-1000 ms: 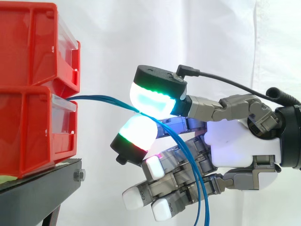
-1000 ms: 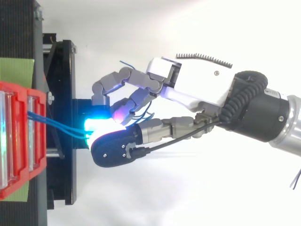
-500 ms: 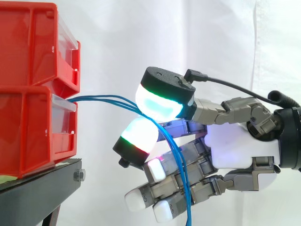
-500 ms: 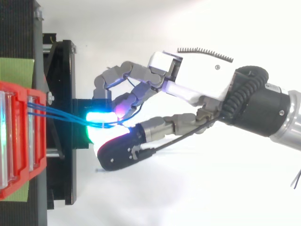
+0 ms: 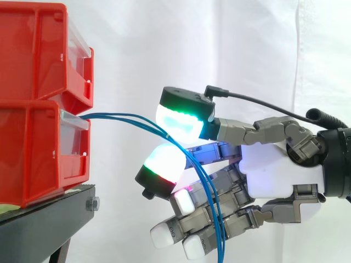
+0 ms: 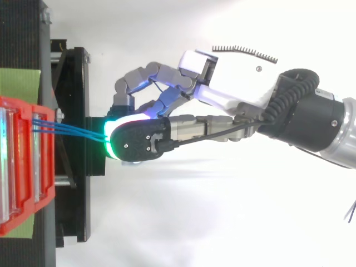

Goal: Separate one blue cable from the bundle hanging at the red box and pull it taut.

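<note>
Two stacked red bins (image 5: 38, 66) stand at the left on a black stand (image 5: 49, 219). Thin blue cables (image 5: 126, 118) leave the lower bin's front, run right, then drop past the hand's curled lower fingers to the bottom edge. The hand (image 5: 274, 170) comes in from the right with its fingers curled. Its green-cyan glowing pad (image 5: 178, 118) sits just above a white-red glowing pad (image 5: 162, 164), and the cables pass between the two. From above, the cables (image 6: 72, 131) run almost straight from the bin (image 6: 25, 161) to the hand (image 6: 233, 92).
A white curtain hangs behind everything. The black stand (image 6: 72, 167) juts out toward the hand under the bins. Loose blue cable ends hang below the hand. Open room lies right of the bins above and below the arm.
The upper glowing pad has come back down and swung over the cables, leaving a small gap to the lower pad. The cable stretch from bin to hand looks straighter.
</note>
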You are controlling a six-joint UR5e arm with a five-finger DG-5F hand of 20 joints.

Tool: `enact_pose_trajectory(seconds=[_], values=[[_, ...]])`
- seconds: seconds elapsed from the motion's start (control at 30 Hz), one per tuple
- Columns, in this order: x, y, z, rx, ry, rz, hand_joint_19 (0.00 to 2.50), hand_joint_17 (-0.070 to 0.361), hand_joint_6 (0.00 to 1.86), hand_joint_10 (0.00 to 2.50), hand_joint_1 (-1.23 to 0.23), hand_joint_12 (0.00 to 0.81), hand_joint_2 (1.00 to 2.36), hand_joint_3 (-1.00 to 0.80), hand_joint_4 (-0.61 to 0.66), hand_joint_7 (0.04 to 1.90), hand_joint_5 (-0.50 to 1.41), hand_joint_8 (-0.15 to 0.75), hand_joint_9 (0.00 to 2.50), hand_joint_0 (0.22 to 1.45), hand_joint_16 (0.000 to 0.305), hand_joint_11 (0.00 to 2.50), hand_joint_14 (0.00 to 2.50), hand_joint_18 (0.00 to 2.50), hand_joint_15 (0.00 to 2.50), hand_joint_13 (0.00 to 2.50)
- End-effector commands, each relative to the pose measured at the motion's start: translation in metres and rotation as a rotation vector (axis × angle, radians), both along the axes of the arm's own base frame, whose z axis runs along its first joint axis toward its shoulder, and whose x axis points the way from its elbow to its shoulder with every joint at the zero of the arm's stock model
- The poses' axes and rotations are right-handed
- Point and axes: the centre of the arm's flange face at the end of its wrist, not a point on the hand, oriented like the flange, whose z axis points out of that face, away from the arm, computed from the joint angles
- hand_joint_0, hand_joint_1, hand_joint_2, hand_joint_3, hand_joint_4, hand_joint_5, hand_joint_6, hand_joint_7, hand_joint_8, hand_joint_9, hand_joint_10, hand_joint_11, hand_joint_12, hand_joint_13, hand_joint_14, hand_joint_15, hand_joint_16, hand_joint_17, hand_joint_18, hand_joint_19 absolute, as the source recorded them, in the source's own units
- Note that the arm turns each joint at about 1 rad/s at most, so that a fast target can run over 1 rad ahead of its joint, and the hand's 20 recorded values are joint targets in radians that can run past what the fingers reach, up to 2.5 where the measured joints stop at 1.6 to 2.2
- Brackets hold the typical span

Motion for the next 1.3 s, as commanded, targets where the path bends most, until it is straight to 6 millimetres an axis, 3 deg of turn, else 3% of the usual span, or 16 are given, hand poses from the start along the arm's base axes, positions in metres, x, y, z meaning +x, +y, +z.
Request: enact_pose_trajectory(seconds=[0.0,0.23,0.57,0.77,1.0,1.13,1.27], values=[[-0.0002,-0.0015,-0.0001,0.000,0.001,-0.002,0.58,0.104,0.89,0.02,-0.60,0.345,1.02,-0.28,0.10,1.16,-0.18,0.302,1.01,0.61,0.046,0.77,0.02,0.71,0.40,0.76],[0.0000,-0.0015,0.0000,0.000,0.000,-0.002,0.56,0.103,0.92,0.02,-0.71,0.341,1.02,-0.22,0.09,1.10,-0.20,0.299,0.97,0.63,0.046,0.79,0.02,0.70,0.40,0.75],[0.0000,-0.0016,0.0000,-0.004,0.001,-0.003,0.52,0.100,0.93,0.02,-0.78,0.325,1.00,-0.49,0.01,1.05,-0.21,0.279,0.95,0.74,0.044,0.79,0.02,0.69,0.38,0.75],[0.0000,-0.0006,0.0000,-0.003,0.000,-0.003,0.50,0.097,0.93,0.02,-0.82,0.315,1.00,-0.50,-0.05,1.02,-0.21,0.265,0.97,0.78,0.043,0.80,0.01,0.69,0.38,0.76],[-0.0010,-0.0020,-0.0008,-0.001,0.008,-0.005,0.48,0.094,0.93,0.02,-0.89,0.309,1.00,-0.50,-0.03,1.07,-0.20,0.255,0.99,0.78,0.042,0.80,0.02,0.70,0.37,0.77],[-0.0032,-0.0013,-0.0025,-0.005,0.029,-0.003,0.51,0.094,0.93,0.02,-0.86,0.310,1.00,-0.50,0.02,1.13,-0.20,0.261,1.00,0.74,0.042,0.81,0.02,0.69,0.38,0.77],[-0.0043,-0.0007,-0.0032,-0.007,0.038,-0.007,0.54,0.095,0.92,0.02,-0.71,0.327,1.00,-0.50,0.06,1.02,-0.20,0.271,1.01,0.63,0.042,0.80,0.02,0.69,0.39,0.77]])
